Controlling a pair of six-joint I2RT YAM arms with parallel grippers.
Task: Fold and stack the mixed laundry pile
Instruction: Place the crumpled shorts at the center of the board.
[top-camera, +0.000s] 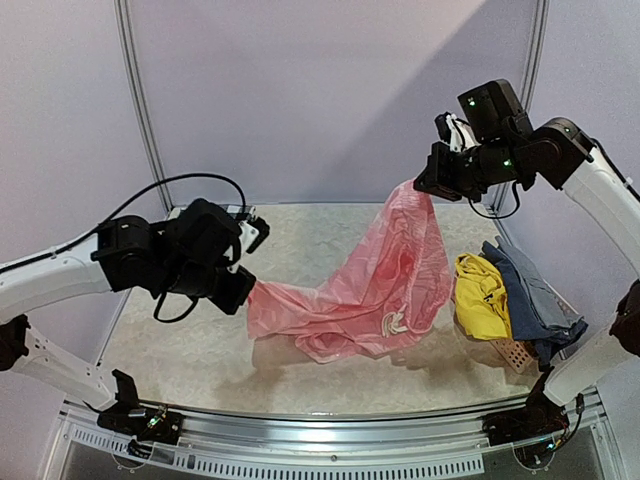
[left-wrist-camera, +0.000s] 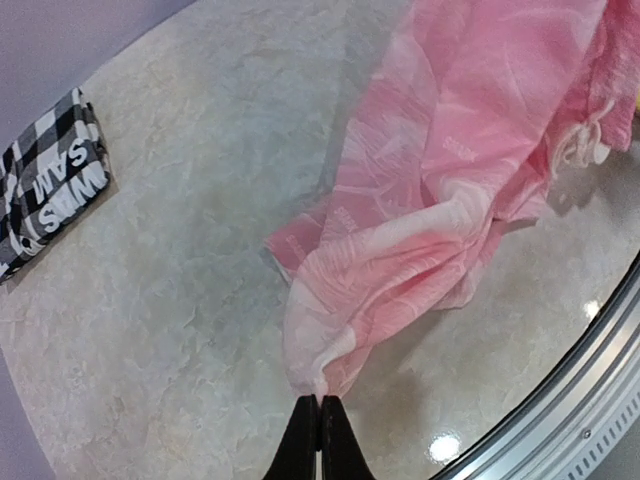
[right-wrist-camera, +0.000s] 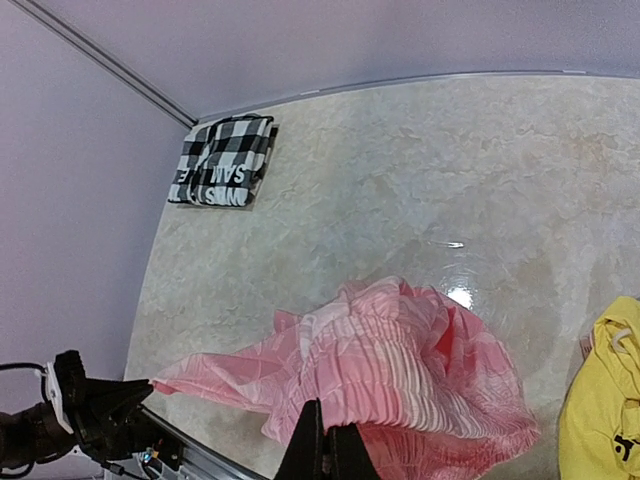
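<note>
The pink garment (top-camera: 380, 280) hangs stretched between both grippers above the table. My left gripper (top-camera: 243, 293) is shut on its lower left corner, seen in the left wrist view (left-wrist-camera: 320, 398). My right gripper (top-camera: 420, 186) is shut on its gathered upper edge and holds it high, seen in the right wrist view (right-wrist-camera: 330, 430). The pink garment shows in both wrist views (left-wrist-camera: 450, 180) (right-wrist-camera: 400, 360). The checked shirt (right-wrist-camera: 222, 160) lies folded at the table's far left (left-wrist-camera: 50, 180). The yellow garment (top-camera: 481, 292) and the blue-grey garment (top-camera: 530, 295) lie heaped at the right.
A salmon perforated basket (top-camera: 515, 352) sits under the yellow and blue-grey heap at the right front. The metal front rail (top-camera: 330, 420) runs along the near edge. The marble tabletop (top-camera: 200, 345) lies bare below the hanging pink garment.
</note>
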